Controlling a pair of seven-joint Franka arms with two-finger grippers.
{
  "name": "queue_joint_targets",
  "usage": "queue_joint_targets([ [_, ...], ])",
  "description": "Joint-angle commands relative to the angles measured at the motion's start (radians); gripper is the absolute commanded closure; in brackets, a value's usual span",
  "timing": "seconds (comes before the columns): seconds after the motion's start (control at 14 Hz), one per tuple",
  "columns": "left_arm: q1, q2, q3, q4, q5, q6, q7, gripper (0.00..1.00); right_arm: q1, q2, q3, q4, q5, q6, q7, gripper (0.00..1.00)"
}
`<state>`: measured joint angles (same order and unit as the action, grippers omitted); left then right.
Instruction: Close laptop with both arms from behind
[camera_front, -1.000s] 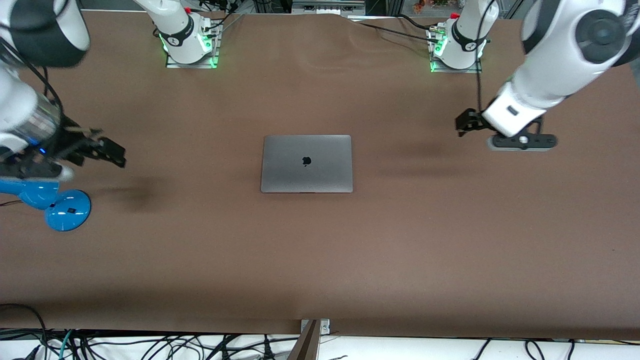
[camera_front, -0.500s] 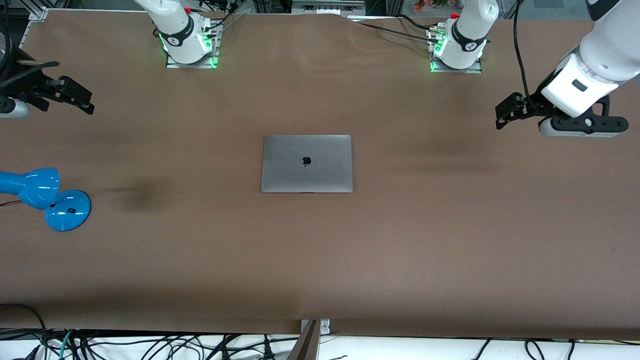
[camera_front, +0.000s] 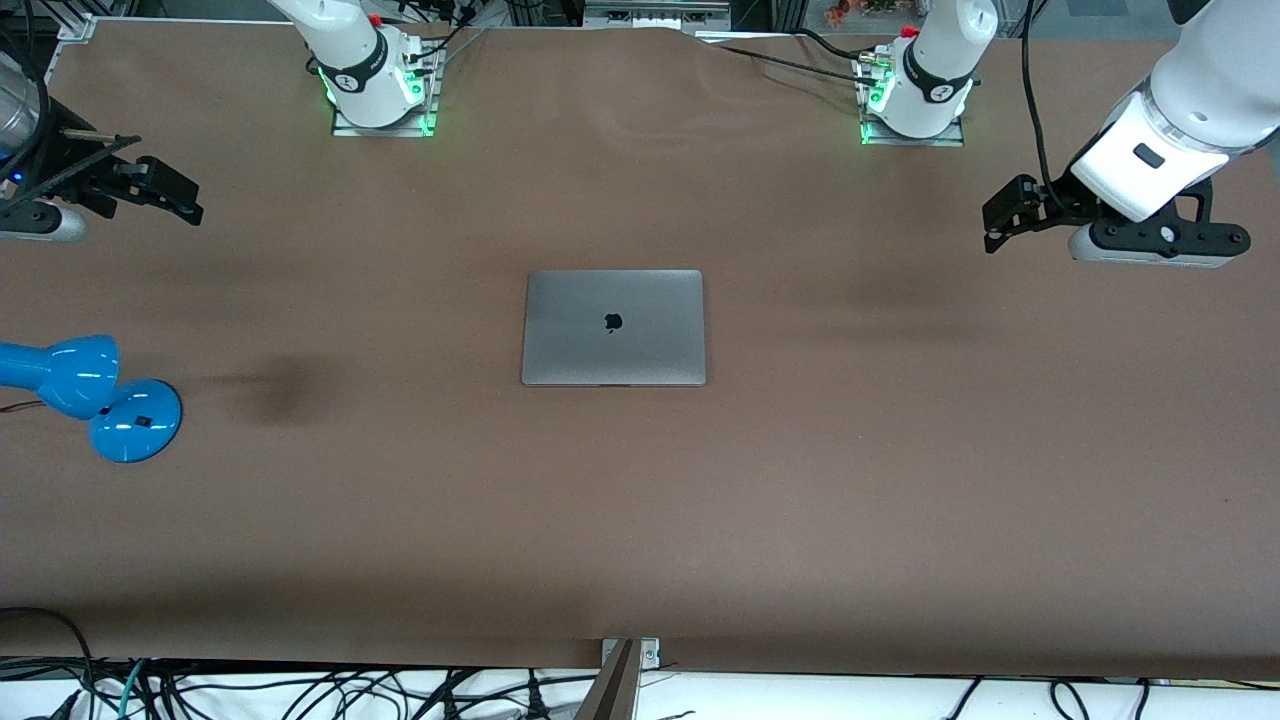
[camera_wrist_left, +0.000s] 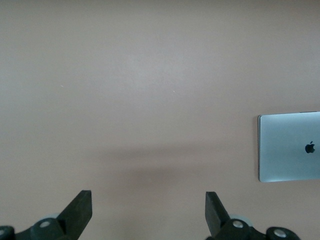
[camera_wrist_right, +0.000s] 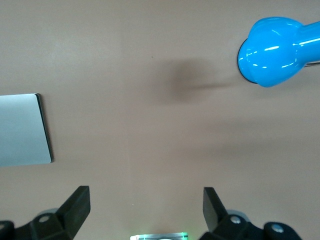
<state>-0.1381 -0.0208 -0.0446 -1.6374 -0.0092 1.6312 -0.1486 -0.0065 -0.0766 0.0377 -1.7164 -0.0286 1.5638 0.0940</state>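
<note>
From the front, both my arms have swung outward since a second ago. My left gripper hangs over bare table toward the left arm's end, my right gripper over the right arm's end. One laptop lies shut at mid-table, unmoved, with open brown surface all round it. One blue lamp sits near the right arm's end.

In my left wrist view, my fingers are spread wide, with the laptop at the picture's edge.

In my right wrist view, my fingers are likewise spread, with the laptop's corner and the lamp well apart.
</note>
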Motion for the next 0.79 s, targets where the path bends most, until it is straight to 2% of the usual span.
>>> queue_joint_targets([
  [0.0, -0.015, 0.019, 0.003, 0.056, 0.031, -0.019, 0.018, 0.00, -0.010, -0.015, 0.005, -0.017, 0.015, 0.015, -0.022, 0.00],
  [0.71, -0.017, 0.033, 0.009, 0.079, 0.032, -0.034, 0.024, 0.00, -0.009, -0.014, 0.008, -0.009, 0.016, 0.012, -0.020, 0.00],
])
